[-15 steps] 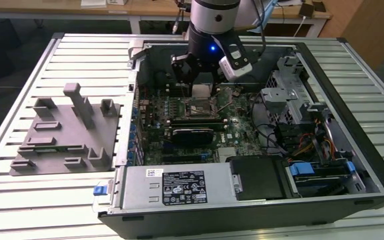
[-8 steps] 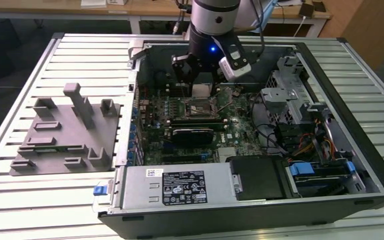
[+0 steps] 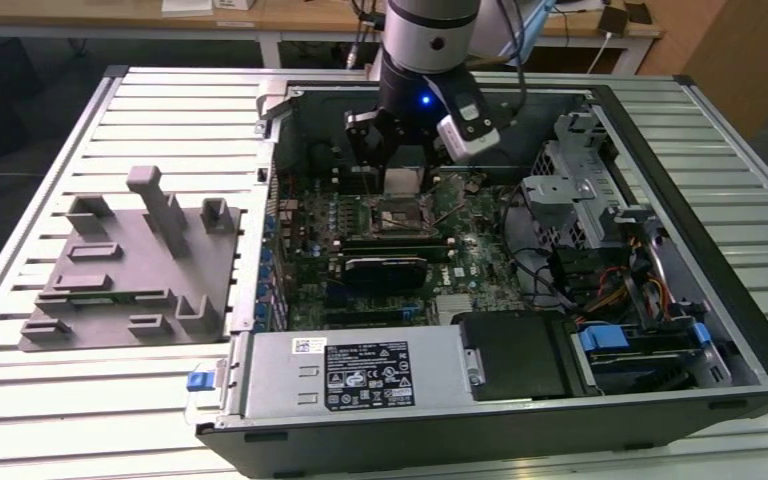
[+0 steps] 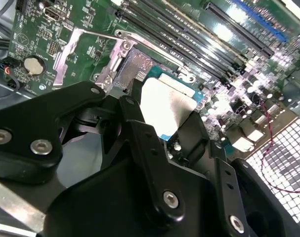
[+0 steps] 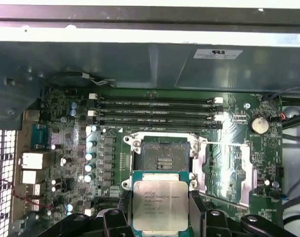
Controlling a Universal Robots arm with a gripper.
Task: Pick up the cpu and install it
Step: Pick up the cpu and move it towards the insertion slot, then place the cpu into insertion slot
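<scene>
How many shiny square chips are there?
1. The cpu is clamped in the gripper, held over the green motherboard near the empty socket. Others could be hidden elsewhere inside the computer case.

Socket [image 5: 162, 155] lies uncovered before the claw [image 5: 160, 217]; case wall [image 5: 115, 64] near.

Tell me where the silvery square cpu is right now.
In the first wrist view the silvery square cpu is held by the black gripper, over the green motherboard, close to its open silver-framed socket.
</scene>
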